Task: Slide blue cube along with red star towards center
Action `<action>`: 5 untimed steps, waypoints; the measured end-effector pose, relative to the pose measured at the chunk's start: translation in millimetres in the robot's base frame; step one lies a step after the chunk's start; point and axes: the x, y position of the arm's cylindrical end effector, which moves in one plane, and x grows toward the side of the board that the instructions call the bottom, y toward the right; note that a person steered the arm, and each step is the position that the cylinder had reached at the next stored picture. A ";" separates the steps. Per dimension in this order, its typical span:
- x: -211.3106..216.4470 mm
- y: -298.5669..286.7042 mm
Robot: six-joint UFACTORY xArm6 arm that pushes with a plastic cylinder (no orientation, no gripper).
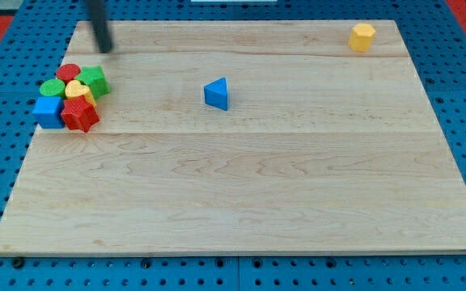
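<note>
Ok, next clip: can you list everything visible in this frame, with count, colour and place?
blue cube: one, blue, view's left edge of the board, leftmost in the cluster
red star: one, red, touching the blue cube on its right
yellow heart: one, yellow, middle of the cluster
green block: one, green, cluster's right side, shape unclear
green cylinder: one, green, just above the blue cube
red cylinder: one, red, top of the cluster
blue triangle: one, blue, alone, upper middle of the board
yellow block: one, yellow, alone near the view's top right corner
wooden board: one, light wood, on blue pegboard
my tip: one, dark rod, above the cluster, touching no block
</note>
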 end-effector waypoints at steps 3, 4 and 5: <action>66.5 -28.7; 130.4 -28.7; 153.4 1.2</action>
